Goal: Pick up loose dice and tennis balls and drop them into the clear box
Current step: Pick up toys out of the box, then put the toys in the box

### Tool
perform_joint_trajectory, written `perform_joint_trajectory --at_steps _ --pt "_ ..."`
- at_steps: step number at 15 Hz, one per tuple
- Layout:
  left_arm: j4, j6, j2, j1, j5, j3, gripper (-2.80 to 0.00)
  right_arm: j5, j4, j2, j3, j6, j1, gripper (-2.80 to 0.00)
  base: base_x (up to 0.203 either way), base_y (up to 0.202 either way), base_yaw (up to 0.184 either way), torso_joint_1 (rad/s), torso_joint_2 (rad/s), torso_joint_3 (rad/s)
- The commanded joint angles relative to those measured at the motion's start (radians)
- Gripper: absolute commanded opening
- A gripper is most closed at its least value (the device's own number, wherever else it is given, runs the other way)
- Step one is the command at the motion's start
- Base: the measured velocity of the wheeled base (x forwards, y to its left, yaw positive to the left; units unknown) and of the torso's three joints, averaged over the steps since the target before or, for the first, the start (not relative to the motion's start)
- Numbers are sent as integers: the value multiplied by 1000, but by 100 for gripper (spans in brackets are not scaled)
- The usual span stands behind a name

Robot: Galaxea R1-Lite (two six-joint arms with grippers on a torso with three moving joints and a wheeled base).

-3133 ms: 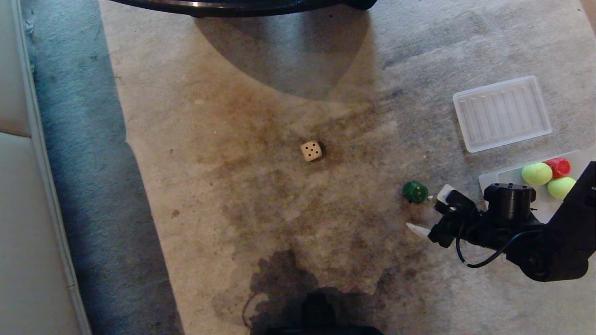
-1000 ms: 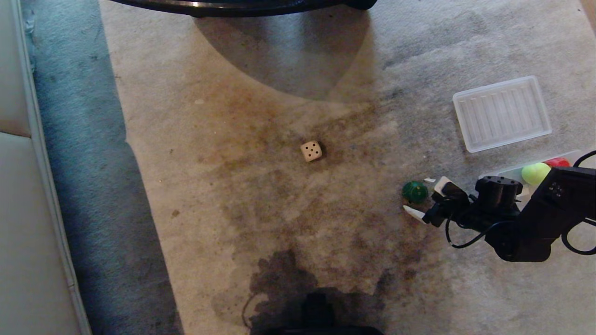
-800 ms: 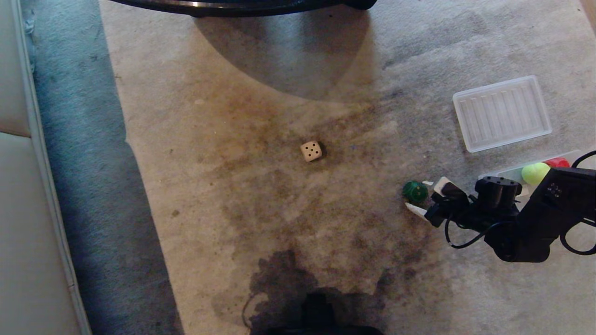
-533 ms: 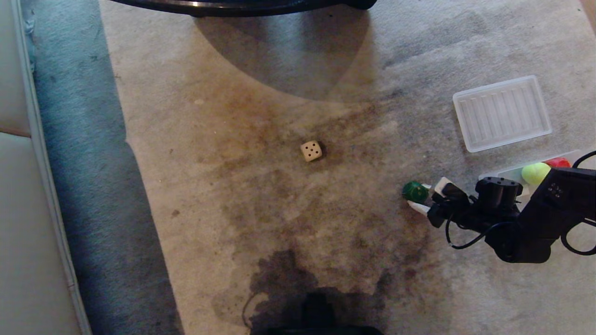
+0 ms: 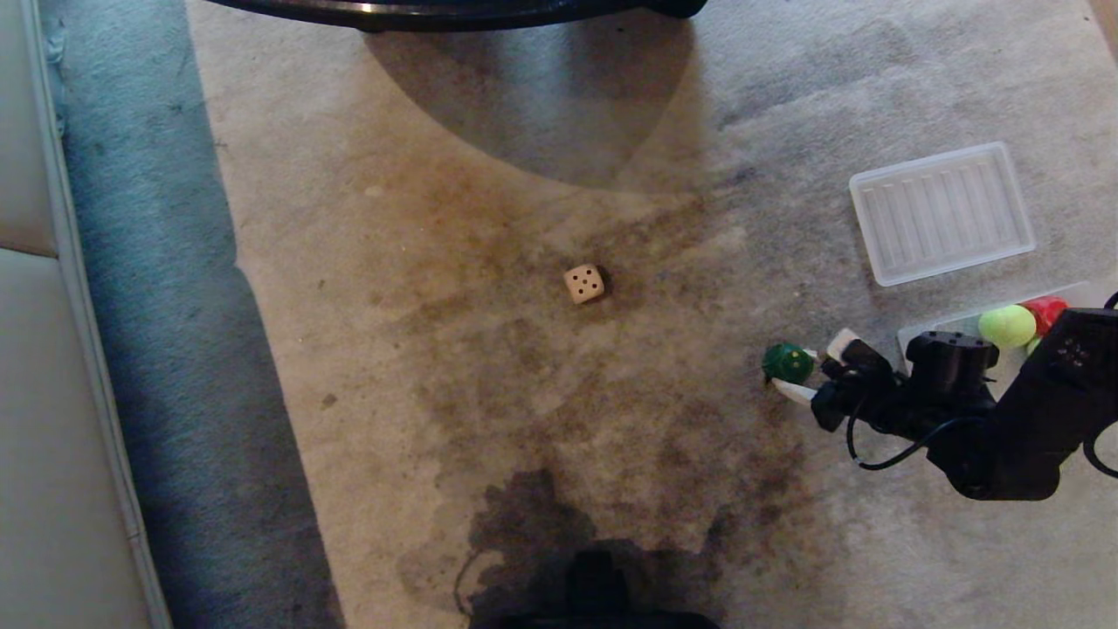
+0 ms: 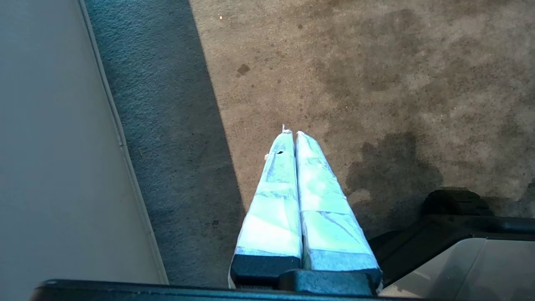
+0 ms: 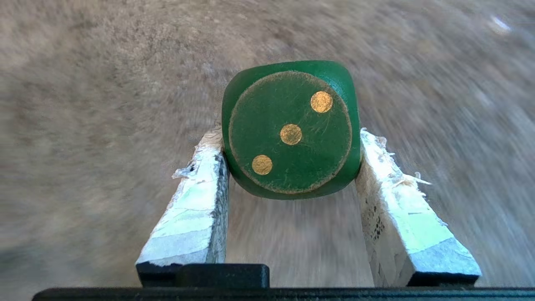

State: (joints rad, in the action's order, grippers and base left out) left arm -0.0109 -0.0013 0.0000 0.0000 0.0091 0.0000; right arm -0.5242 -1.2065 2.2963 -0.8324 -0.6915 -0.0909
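Right gripper, reaching in from the carpet's right edge, its taped fingers clamped on opposite sides of the dark green die; the face toward the wrist camera shows three yellow pips on a diagonal. In the head view the same die sits between the two white fingertips, right of the carpet's middle; whether it is clear of the pile or touching it cannot be told, the carpet behind it being blurred in the wrist view. Beige die, dark pips up, alone near the carpet's centre, well apart from the gripper. Clear box at the right edge, largely hidden behind the right arm; inside it a tennis ball with the red die just beside it. Ribbed clear lid flat on the carpet beyond the box. Left gripper hangs over the carpet's left part beside the dark border strip, fingers pressed together on nothing.
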Motion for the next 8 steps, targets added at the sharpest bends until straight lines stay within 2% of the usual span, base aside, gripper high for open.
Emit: perform_joint_trajectory --at_steps 1,3,5,8 --pt "0 0 0 0 0 2 -280 70 0 -136 104 60 0 -280 0 0 0 0 0 0" --pt "0 0 0 0 0 0 -280 137 28 -179 147 140 0 -280 0 0 0 0 0 0" --pt "0 0 0 0 1 0 -280 201 99 -301 200 271 -5 -280 0 0 0 0 0 0" --pt "0 0 0 0 0 2 -280 247 165 -399 240 453 -89 -280 0 0 0 0 0 0"
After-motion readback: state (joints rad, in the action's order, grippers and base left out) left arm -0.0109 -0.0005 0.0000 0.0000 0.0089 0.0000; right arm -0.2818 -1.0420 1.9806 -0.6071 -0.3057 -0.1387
